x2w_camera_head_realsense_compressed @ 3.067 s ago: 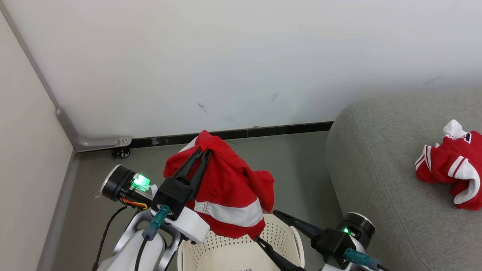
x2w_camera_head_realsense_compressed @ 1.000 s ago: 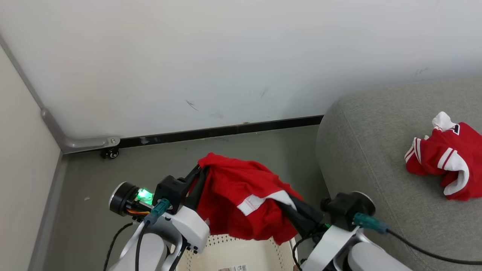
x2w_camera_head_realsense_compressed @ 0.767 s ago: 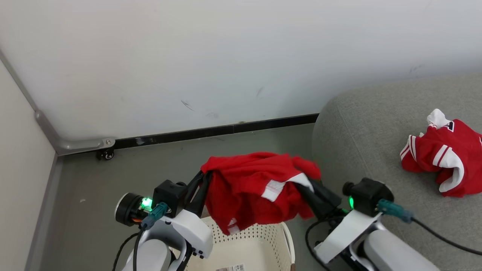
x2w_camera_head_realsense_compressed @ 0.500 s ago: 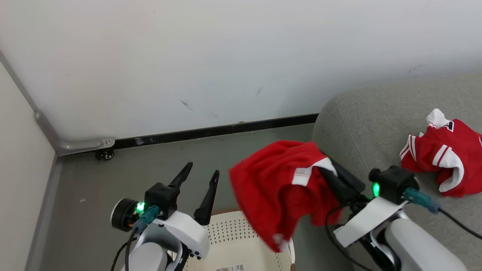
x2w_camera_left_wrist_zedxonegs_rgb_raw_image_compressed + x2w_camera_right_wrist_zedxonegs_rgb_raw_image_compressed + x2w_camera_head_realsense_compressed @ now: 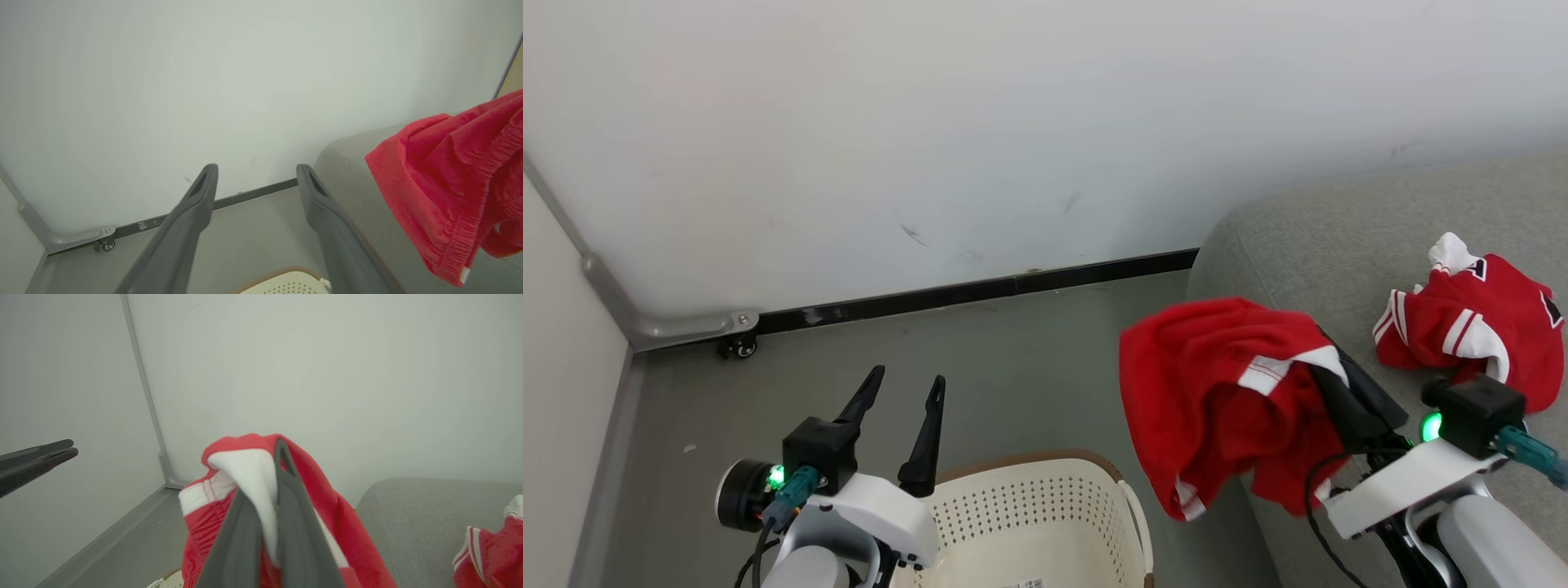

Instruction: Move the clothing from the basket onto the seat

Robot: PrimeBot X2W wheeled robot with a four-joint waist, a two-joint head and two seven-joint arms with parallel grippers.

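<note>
Legible text: none you can read | white paper label [image 5: 1023, 583] on the bottom of the cream perforated plastic basket [image 5: 1045, 506]: print too small | crumpled red-and-white fabric garment [image 5: 1478, 327] on the light-grey upholstered sofa [image 5: 1307, 245]: dark printed marks, folded, unreadable

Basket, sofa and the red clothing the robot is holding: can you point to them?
basket [image 5: 1029, 506]: head view, on its perforated back wall.
sofa [image 5: 1315, 253]: head view, on bare grey cushion.
held red clothing [image 5: 1201, 384]: head view, on its red middle.

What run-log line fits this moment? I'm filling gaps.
left jaws open, empty | right jaws shut on red garment | at sofa edge | second garment on sofa
</note>
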